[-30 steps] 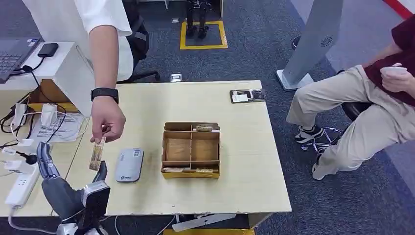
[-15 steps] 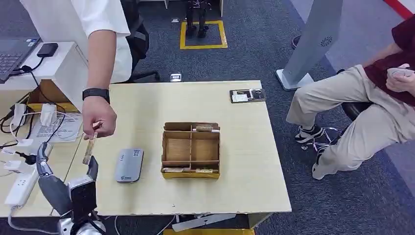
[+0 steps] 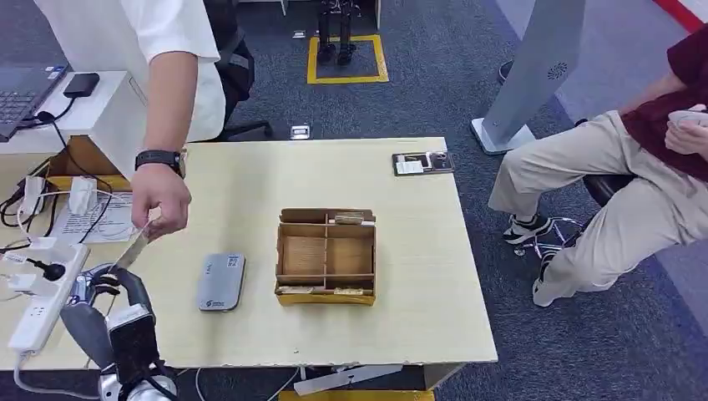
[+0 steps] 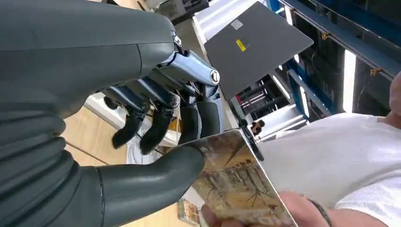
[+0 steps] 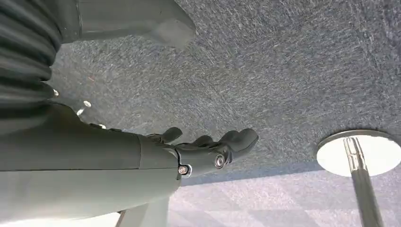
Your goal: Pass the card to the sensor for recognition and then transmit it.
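Now the person's hand point(image 3: 161, 200) has carried the picture card point(image 3: 134, 247) toward 9 o'clock, so that its lower end reaches the robot's left hand point(image 3: 104, 288), which has drawn back toward the table's near-left corner and curled its fingers in toward the thumb, around that end. A second ago the card hung clear above that hand; in the left wrist view the thick grey thumb point(image 4: 142, 182) now lies along one face of the card point(image 4: 231, 182), while the nearest of the darker fingers point(image 4: 142, 127) meet its end opposite the thumb, curled but not closed. The person's fingertips point(image 4: 246, 215) pinch the card's far end, so the card is shared, not yet transferred. Whether the thumb presses on the card or merely lies beside it cannot be told.

The grey card reader point(image 3: 219, 281) lies flat on the table point(image 3: 417, 276), at 3 o'clock from the left hand and just beside the wooden compartment tray point(image 3: 326, 255). The right hand point(image 5: 208, 149) hangs over carpet, fingers loosely curled, holding nothing.

Judgement: the handover is in progress; recognition at the reader has not begun.
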